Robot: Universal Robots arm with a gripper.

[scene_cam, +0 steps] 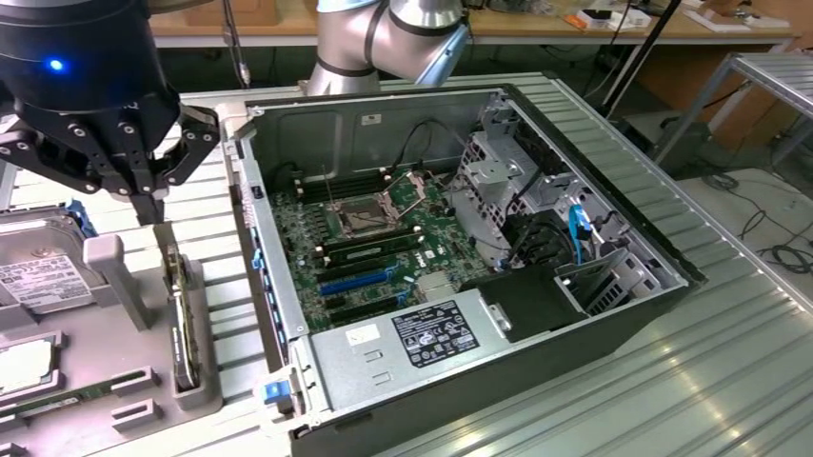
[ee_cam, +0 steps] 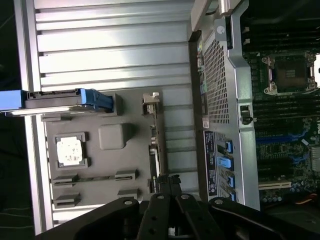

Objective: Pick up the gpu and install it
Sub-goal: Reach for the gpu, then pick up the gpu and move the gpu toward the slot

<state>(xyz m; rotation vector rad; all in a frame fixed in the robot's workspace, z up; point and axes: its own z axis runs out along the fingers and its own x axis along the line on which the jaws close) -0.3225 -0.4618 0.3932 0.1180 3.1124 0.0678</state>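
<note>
Gray parts tray [scene_cam: 140,419] sits just beside the open computer case [scene_cam: 654,252], on the exterior view's left of it. Both rest on a ribbed metal table [scene_cam: 724,381].

Nearest the camera, on the tray side away from the case: memory stick [scene_cam: 51,405] standing on edge, processor chip [scene_cam: 19,367], then hard drive [scene_cam: 32,276] with a white label.

The gpu [scene_cam: 183,314] stands on edge in the tray slot closest to the case, its long side parallel to the case wall. It is outside the case, not installed. The wrist view shows it edge-on as a thin strip.

Black gripper [scene_cam: 150,217] hangs over the tray next to the case wall, above the gpu's far end. Fingers are pressed together with nothing between them, so no hold on the card. In the wrist view the closed tips overlap the card's end; whether they touch it, cannot tell.

Inside the case, near corner first: power supply [scene_cam: 406,333] with a black label, blue expansion slots [scene_cam: 356,281] on the green motherboard [scene_cam: 299,238], CPU socket [scene_cam: 362,217] with its metal frame, and drive cage [scene_cam: 496,190] on the side away from the tray, with a blue cable [scene_cam: 578,233] by it.

Behind the case: the silver arm body [scene_cam: 381,38], then a workbench [scene_cam: 610,24] with clutter.
</note>
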